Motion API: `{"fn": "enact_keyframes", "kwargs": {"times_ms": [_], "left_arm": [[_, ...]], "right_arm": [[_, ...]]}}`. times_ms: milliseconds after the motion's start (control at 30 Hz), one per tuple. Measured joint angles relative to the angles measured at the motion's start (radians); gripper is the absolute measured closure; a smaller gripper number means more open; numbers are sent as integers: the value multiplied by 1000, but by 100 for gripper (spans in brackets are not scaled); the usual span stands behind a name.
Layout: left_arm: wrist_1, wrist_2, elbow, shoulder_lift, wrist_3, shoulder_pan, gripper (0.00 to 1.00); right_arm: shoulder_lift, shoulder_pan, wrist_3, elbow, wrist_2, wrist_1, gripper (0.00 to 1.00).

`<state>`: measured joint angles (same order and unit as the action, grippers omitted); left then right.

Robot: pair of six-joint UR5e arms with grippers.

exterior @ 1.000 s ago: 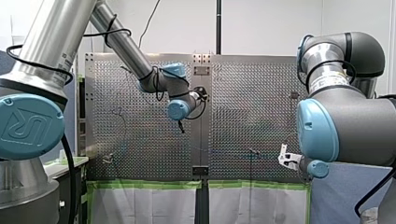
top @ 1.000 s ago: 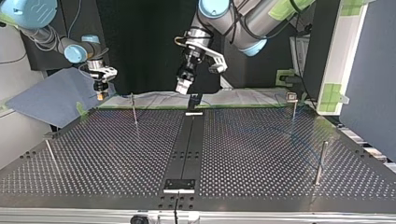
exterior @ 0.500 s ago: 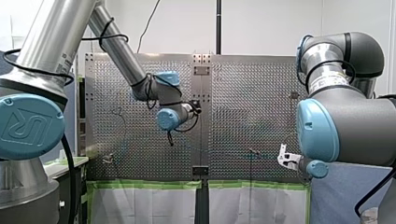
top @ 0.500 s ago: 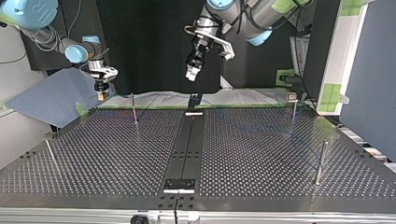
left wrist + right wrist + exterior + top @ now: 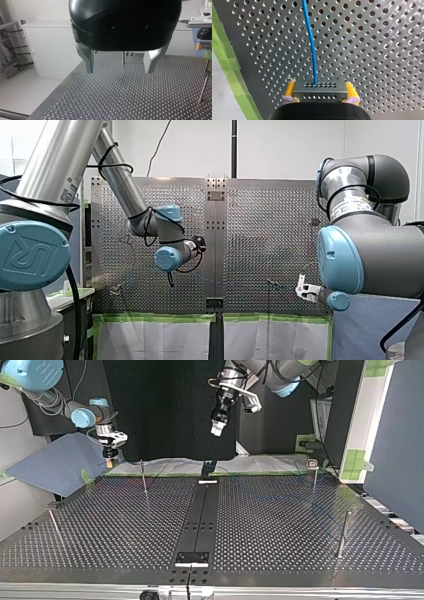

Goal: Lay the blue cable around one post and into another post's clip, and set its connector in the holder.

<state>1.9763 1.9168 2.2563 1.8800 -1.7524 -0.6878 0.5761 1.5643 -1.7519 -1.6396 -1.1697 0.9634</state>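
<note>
My right gripper (image 5: 319,96) is shut, its yellow pads (image 5: 290,90) clamping a dark perforated connector (image 5: 319,90). The blue cable (image 5: 311,45) runs from the connector out over the perforated table (image 5: 374,50). In the top view this right gripper (image 5: 108,461) hangs at the table's far left corner. My left gripper (image 5: 119,68) is open with nothing between its metal fingers (image 5: 88,61); it hovers high above the far edge (image 5: 217,427). In the front view the left gripper (image 5: 171,281) points down near the plate's middle, and a faint stretch of cable (image 5: 212,281) shows beside it.
Thin posts stand on the table: one at the far left (image 5: 143,476), one with a clip head at the far right (image 5: 313,471), one at the near right (image 5: 342,535), one at the near left (image 5: 54,524). A black fixture (image 5: 208,467) sits on the centre rail (image 5: 200,515).
My left arm has lifted its open gripper up and toward the top view's right, away from the black fixture. My right arm has held still with the connector.
</note>
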Motion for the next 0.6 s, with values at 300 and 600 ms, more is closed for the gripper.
{"fn": "enact_keyframes", "kwargs": {"times_ms": [300, 600], "left_arm": [[-87, -59, 88, 0, -46, 23, 0], [-86, -79, 166, 0, -28, 42, 0]], "right_arm": [[-1, 3, 1, 0, 1, 3, 100], [17, -16, 3, 2, 14, -19, 100]]}}
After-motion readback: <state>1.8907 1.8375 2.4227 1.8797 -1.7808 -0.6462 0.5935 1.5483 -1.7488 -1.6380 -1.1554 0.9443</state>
